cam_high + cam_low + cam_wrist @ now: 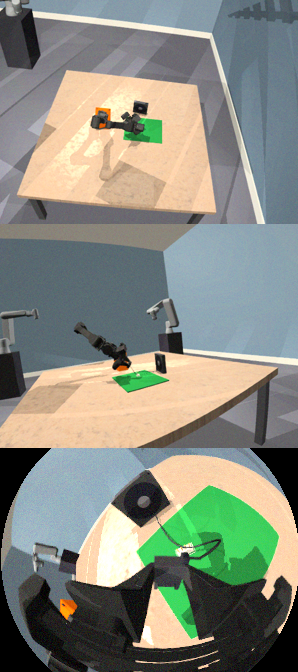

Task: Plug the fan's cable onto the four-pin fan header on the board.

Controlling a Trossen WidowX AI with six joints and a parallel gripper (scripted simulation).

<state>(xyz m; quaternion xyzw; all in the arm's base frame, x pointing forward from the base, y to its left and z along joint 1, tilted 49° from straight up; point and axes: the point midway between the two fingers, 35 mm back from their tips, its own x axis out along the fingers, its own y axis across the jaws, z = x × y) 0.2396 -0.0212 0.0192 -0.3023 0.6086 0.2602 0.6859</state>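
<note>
The green board [155, 131] [147, 383] [250, 523] lies flat on the table. The black fan [140, 107] [160, 363] [135, 505] stands upright beside it. A small white part [138, 375] [185, 549], seemingly the header, sits on the board; its pins are too small to tell. My gripper [129, 363] [167, 566] is shut on the dark plug [171, 566], held above the board and tilted. The thin black cable [167, 535] runs from the fan past the white part and loops back to the plug. In the top view, the arm hides the plug and header.
The orange base plate [107, 117] [122, 368] [68, 609] lies under the arm's base. The fan stands close to the board's edge. The slack cable loop hangs over the board. Two grey arms [170, 314] [12, 329] on black pedestals stand beyond the table.
</note>
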